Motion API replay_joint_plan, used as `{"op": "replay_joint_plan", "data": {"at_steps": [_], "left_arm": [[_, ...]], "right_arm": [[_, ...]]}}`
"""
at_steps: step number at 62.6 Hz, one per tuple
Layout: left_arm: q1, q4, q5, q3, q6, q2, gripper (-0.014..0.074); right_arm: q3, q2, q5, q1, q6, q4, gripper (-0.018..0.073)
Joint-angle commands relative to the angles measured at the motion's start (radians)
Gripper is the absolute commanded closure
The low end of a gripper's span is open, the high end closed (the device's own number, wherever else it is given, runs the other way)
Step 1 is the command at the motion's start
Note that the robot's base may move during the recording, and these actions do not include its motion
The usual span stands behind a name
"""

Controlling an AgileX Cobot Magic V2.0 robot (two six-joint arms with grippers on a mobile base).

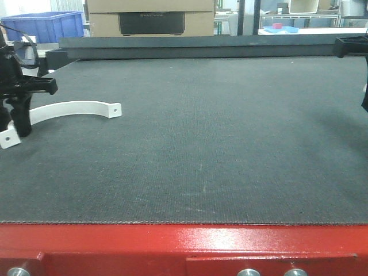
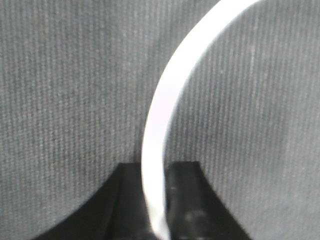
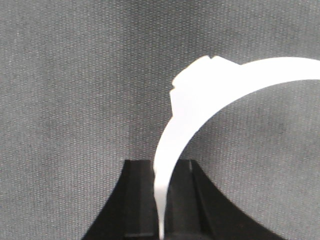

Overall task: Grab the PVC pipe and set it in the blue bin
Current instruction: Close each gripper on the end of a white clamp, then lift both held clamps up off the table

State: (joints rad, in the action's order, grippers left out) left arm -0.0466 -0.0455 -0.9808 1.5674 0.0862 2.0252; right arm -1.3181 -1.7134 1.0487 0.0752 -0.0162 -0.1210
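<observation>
Dark woven tabletop (image 1: pixel 218 144) with a red front edge (image 1: pixel 115 241); blue bin (image 1: pixel 46 26) behind its far left corner, well apart from the pipe.

Left gripper (image 1: pixel 18 122), at the left edge of the front view, stands over the pipe (image 1: pixel 72 107), a white arc lying on the tabletop near its left side. The jaws straddle the strap close to its left end and are closed against it on both sides. One tab shows just beyond the jaws, and the rest curves right to the free tab with its screw hole. In the left wrist view the strap runs up from between the jaws, blurred and cut off at the top.

Right gripper (image 3: pixel 162 200): in its wrist view the jaws are pinched on a second strap (image 3: pixel 240 80), also white, its far end cut off at the right. In the front view only dark parts of this arm show at the right edge.
</observation>
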Motion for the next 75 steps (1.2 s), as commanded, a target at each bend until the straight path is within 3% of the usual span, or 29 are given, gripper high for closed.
{"op": "replay_joint_plan", "data": {"at_steps": [1,16,48,59,75], "left_arm": [[0.002,0.0,0.003,0.008,0.003,0.006,0.0707],[0.002,0.003,-0.054,0.06,0.003,-0.007,0.0707],[0.002,0.059,-0.044,0.058,0.003,-0.225,0.0707],[0.002,0.103,0.048,-0.025,0.003,-0.331,0.0707],[0.002,0.127,0.25,-0.264,0.003,-0.49,0.0707]], "right_arm": [[-0.006,0.011,-0.008,0.004,-0.003,0.007,0.0717],[-0.006,0.011,-0.009,0.004,-0.003,0.003,0.0717],[-0.004,0.071,-0.092,0.008,-0.003,0.003,0.0717],[-0.004,0.132,-0.178,0.008,-0.003,0.003,0.0717],[0.015,0.219,-0.284,0.008,-0.003,0.003,0.072]]}}
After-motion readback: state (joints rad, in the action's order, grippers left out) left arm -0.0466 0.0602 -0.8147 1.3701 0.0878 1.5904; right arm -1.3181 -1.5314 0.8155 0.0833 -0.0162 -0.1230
